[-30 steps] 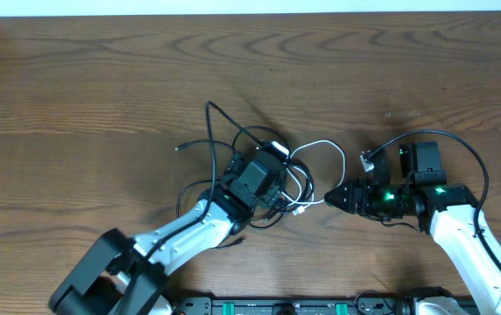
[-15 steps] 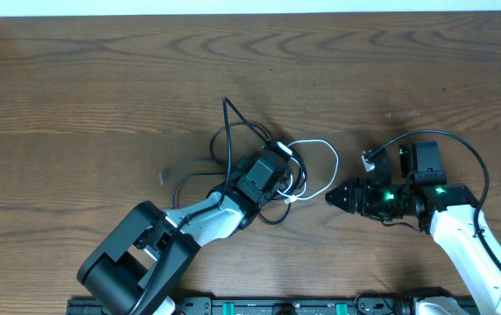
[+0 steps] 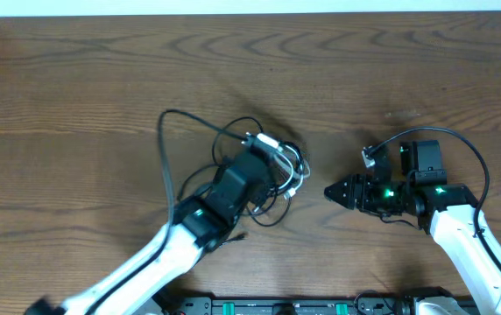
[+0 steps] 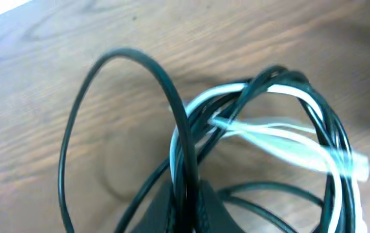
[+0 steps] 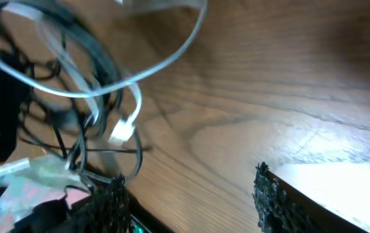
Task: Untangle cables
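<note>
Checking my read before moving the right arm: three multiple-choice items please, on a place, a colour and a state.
1. Where is the right tool relative to the tangle of thin black and white cables? A on it; B beside it, apart; C on its left-arm side.
2. Colour of the cord clamped in the left tool? A white; B red; C black.
3. The right tool's jaws are: A open, empty; B shut on a plug; C shut, empty.
B: brown wooden tabletop shows between them. C: a black cord enters the shut fingers. A: its fingers stand apart over bare wood.
</note>
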Motion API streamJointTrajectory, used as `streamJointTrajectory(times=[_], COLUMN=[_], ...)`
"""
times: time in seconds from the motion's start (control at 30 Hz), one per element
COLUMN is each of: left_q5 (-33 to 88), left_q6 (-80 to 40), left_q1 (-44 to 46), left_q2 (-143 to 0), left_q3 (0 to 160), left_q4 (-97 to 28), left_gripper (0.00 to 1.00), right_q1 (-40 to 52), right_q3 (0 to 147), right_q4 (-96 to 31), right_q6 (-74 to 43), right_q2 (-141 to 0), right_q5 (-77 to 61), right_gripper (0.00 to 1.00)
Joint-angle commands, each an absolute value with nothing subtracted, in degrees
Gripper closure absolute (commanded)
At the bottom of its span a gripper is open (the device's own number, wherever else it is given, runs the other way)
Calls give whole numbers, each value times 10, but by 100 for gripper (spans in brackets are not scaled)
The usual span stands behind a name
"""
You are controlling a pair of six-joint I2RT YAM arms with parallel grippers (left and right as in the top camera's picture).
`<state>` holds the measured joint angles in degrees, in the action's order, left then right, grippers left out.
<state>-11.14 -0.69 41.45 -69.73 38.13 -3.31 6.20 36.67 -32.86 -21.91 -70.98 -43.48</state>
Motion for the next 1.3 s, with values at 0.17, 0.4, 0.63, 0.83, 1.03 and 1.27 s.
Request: streamJointTrajectory(times=[0.17,0.4,0.63,0.83,1.03,1.27], left_q5=[-40,-38,-3,36,88,109], left_q6=[-34,-47,-60,-76,-76,-76], left_q1=[414,414,414,414,414,414], left_q2=[-609,-611,-610,-609,-609,-609], left_q3=[383,382,382,382,382,382], left_q4=[-72,-79,-79,-79,-79,-79], left_gripper=[93,92,93,92,93,93], right_q1=[89,129,136,136,136,136], right_q3=[367,367,367,367,367,367], right_q4=[-264,-232,-232,-236,-283,-304], right_q6=[-198,-197,-191,-178,-227,-254], right_q2=[-704,-704,-704,-704,-704,-704], right_q5=[-589,-607,-538,-462,-295,-249], right_gripper=[43,51,55,66,73,71])
